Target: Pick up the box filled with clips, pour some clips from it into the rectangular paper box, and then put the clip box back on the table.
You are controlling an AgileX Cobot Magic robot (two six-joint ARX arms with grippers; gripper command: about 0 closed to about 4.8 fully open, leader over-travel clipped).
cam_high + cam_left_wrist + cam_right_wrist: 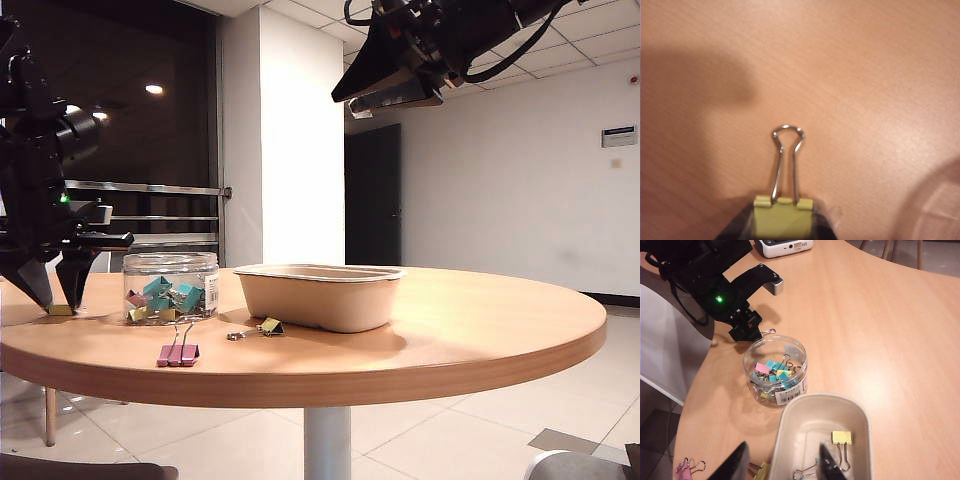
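Sitting open-topped on the desk (480, 320), the jar (170, 287) stands just beside the short end of the paper tray (322, 296), on the left arm's side, with a heap of coloured clips (774, 375) in its bottom. It looks light, stiff and smooth: clear plastic that may slip under hard pads, and an open mouth that will spill if tipped early. Best hold, I judge, is across the round wall at about mid-height, kept level until over the tray. The tray already holds a yellow clip (841, 438) and at least one more; loose strays lie on the desk, a pink one (177, 353) in front of the jar and an olive one (270, 326) by the tray. The left gripper (60, 292) is down at the desk just beside the jar, on the far side from the tray; its jaws stand narrow on a small yellow-green clip (783, 216), wire handle pointing away, not on the jar. The right gripper (782, 460) hangs high above the tray, jaws partly open, holding nothing.
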